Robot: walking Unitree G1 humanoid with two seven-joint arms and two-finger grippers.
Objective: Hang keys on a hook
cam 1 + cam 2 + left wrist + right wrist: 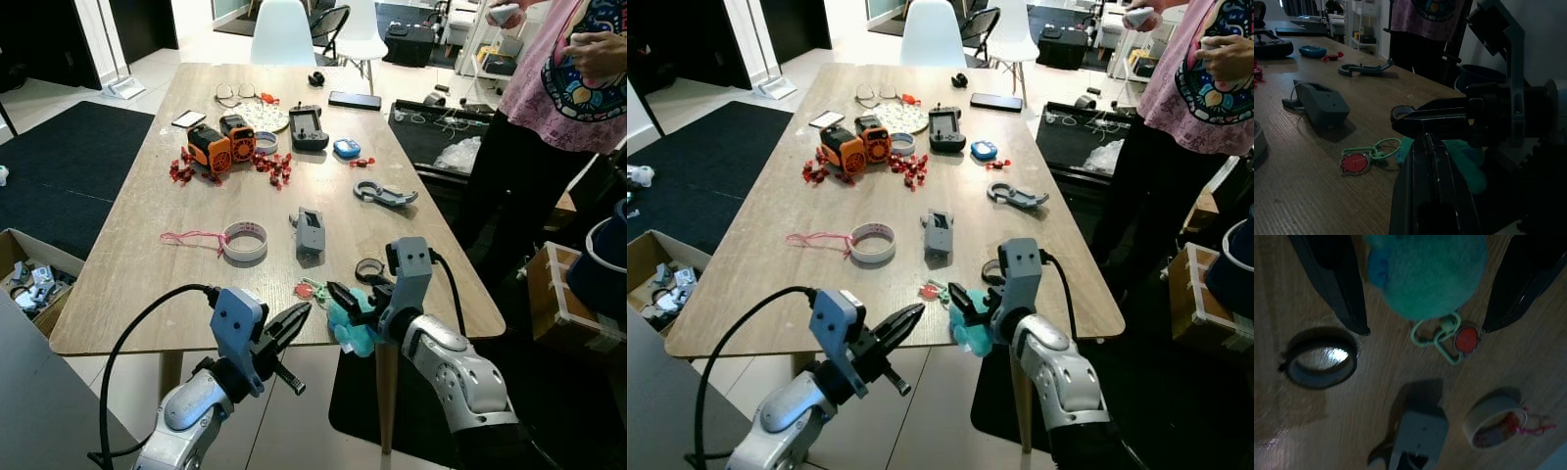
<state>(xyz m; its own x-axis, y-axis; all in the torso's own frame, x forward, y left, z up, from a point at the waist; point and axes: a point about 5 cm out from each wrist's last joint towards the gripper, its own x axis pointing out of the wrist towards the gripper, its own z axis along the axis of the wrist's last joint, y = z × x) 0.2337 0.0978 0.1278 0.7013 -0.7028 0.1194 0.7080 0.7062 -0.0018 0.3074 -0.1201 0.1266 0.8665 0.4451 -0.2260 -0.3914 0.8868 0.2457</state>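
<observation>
Pincer work is falling to the right pincer [345,308], which is reaching in at the lower centre of the frame with its black fingers spread apart on either side of a fuzzy teal pompom [1427,271], not yet closed on it. That pompom is part of the keys [312,290], a soft bunch lying at the near edge of the table [147,225], low in the frame; it is hanging partly over that edge. From the pompom a pale green ring and clasp are trailing toward the table's middle, ending in a small flat red charm [1354,163], so the bunch's long axis is running roughly along the pincer's reach. The right arm is clearly the nearer one.

Left pincer [291,326] is hovering just off the table's edge at lower left of centre, its fingers lying close together and holding nothing.

Working downward in size, the table is long, of pale grained wood. A boxy grey plastic block [310,231] is sitting beyond the keys, a roll of white tape [244,241] left of it, and a dark rubbery ring [1318,361] just beside the right pincer. A grey hook-shaped piece is lying beyond the keys, right of centre.
</observation>
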